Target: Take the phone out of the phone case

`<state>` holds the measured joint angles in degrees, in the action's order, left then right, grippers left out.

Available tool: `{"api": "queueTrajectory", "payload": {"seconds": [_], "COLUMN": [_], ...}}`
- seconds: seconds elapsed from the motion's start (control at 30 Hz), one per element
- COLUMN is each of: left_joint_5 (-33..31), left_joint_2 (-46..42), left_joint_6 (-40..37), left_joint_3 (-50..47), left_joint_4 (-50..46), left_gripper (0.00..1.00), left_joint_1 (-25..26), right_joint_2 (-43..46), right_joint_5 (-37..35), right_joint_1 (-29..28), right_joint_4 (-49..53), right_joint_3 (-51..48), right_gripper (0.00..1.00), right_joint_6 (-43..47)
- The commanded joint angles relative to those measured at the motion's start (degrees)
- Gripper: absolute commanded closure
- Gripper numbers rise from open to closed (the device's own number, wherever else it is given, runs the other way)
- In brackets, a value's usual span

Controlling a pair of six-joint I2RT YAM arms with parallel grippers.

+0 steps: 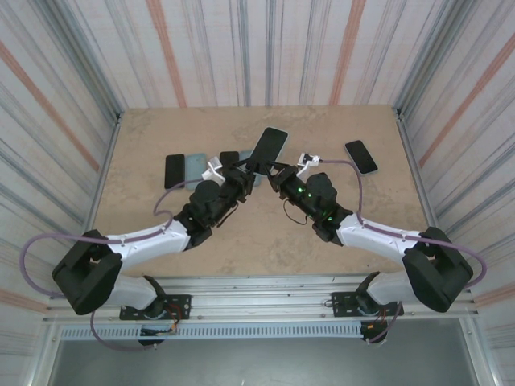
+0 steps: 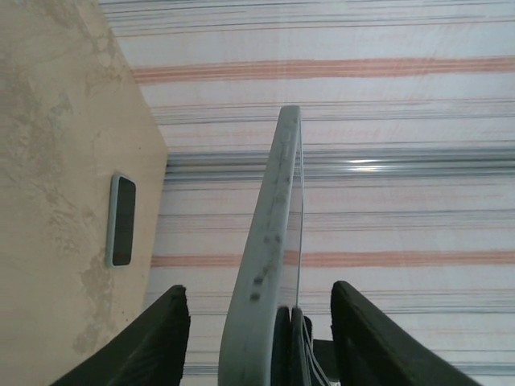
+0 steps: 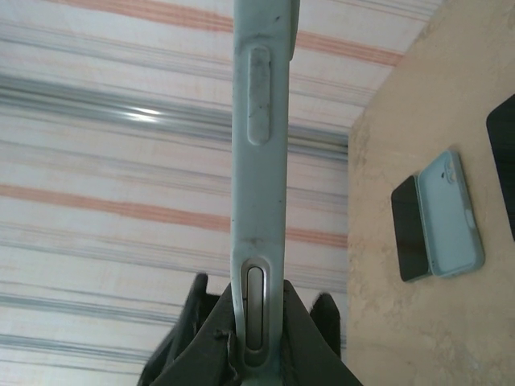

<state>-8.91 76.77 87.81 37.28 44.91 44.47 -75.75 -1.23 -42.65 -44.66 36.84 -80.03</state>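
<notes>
The phone [image 1: 268, 149] sits in its pale blue-grey phone case [image 2: 261, 265] and is held up off the table [image 1: 241, 241], near its middle, between the 2 arms. In the top view its dark screen faces up and tilts toward the back wall.

The right gripper [image 1: 278, 170] is clamped on the phone case. In the right wrist view its 2 dark fingers [image 3: 302, 322] press in from both sides of the lower end of the case, whose side edge with its long button covers runs straight up the view.

The left gripper [image 1: 248, 167] is spread apart around the same case without touching it. In the left wrist view its fingers [image 2: 157, 346] stand on either side of the case's edge with a clear gap on each side, and a thin line of glass shows along the right side of that edge.

5 other things lie flat on the table. 2 black handsets and 2 light blue cases lie in a row on the left, and a pale-rimmed handset [image 1: 361, 157] lies well apart on the right.
</notes>
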Motion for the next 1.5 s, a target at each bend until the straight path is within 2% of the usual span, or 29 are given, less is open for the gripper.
{"api": "queueTrajectory", "payload": {"seconds": [0.0,0.07,0.17,0.27,0.5,0.8,0.97,1.07,1.2,1.37,1.47], "left_joint_5": [11.9,21.3,35.2,45.7,57.2,62.0,63.3,63.7,63.0,63.1,63.3], "left_joint_2": [-1.7,-0.7,2.7,6.2,13.9,18.3,20.0,20.8,20.9,21.1,21.5], "left_joint_6": [-5.2,-9.1,-11.6,-15.5,-21.7,-22.2,-20.8,-19.6,-17.5,-16.6,-15.6], "left_joint_3": [2.2,4.7,8.9,15.5,28.7,36.0,37.0,37.3,36.7,36.1,36.2], "left_joint_4": [-6.4,-8.0,-6.3,-10.3,-19.7,-20.2,-19.4,-18.3,-15.9,-14.9,-13.6], "left_gripper": [0.42,0.36,0.34,0.33,0.33,0.4,0.49,0.59,0.68,0.74,0.75], "left_joint_1": [-6.1,-10.7,-17.0,-20.6,-23.1,-23.6,-23.7,-23.7,-23.8,-24.0,-24.0], "right_joint_2": [2.8,3.3,3.6,3.3,1.7,-1.2,-3.0,-3.2,-3.3,-4.5,-4.9], "right_joint_5": [5.0,9.9,18.0,24.6,34.3,38.7,40.5,40.4,40.9,42.2,43.8], "right_joint_1": [2.8,5.5,9.0,11.9,14.6,15.6,15.9,16.3,16.9,17.3,17.3], "right_joint_4": [-1.1,-0.8,-0.7,-0.3,-1.2,-1.0,-2.9,-3.5,-4.0,-7.3,-7.4], "right_joint_3": [1.4,2.0,3.5,5.5,9.1,10.8,11.2,11.0,10.7,10.1,10.7], "right_gripper": [0.94,0.94,0.94,0.93,0.92,0.92,0.92,0.92,0.92,0.93,0.92], "right_joint_6": [4.0,4.8,5.5,5.2,5.1,3.6,2.2,1.5,0.6,-2.0,-2.3]}}
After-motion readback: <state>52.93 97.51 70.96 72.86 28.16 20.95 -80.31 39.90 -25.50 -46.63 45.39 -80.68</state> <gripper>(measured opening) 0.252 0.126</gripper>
